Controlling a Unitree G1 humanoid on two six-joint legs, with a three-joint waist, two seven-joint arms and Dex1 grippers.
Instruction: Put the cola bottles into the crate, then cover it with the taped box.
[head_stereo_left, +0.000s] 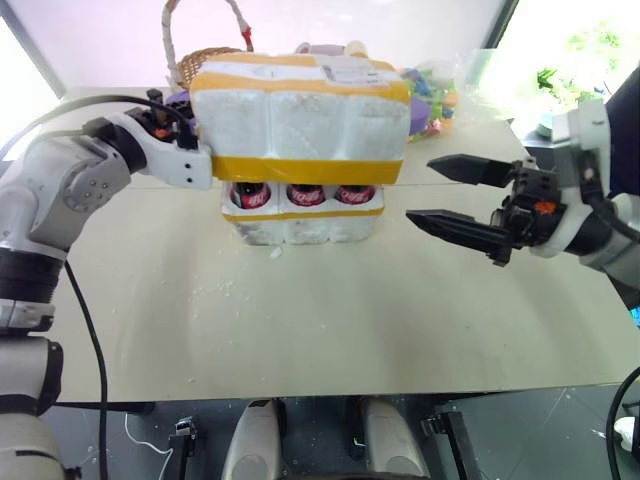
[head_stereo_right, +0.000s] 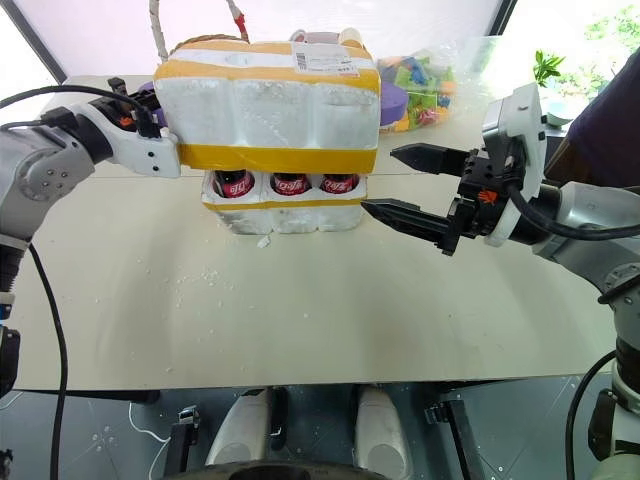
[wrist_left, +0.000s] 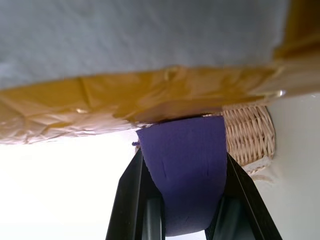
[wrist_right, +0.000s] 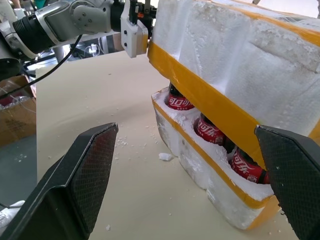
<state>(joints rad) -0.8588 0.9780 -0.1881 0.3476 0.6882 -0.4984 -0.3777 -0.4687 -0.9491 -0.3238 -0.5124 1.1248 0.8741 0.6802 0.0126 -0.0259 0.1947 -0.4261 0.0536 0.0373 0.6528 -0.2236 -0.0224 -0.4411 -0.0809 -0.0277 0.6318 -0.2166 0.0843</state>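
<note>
Holding the taped box (head_stereo_left: 300, 120) clamped in my left hand (head_stereo_left: 200, 165) above the crate (head_stereo_left: 300, 222) on the crumb-strewn bench (head_stereo_left: 330, 320); my right hand (head_stereo_left: 440, 190) gapes wide beside it.

A humanoid robot's silver-grey arms with black joint bands and trailing black cables; white wrist housings carry orange-marked fittings, the right gripper (head_stereo_left: 440, 192) bearing two long black fingers (wrist_right: 82, 170) with textured pads.

Two head views and two wrist views on one table (head_stereo_left: 300, 330).
The head pair looked forward and down from mid-distance; the left wrist camera sat hard against the taped box (wrist_left: 150, 50), and the right wrist camera shared box, crate (wrist_right: 210, 170) and bottles.
</note>
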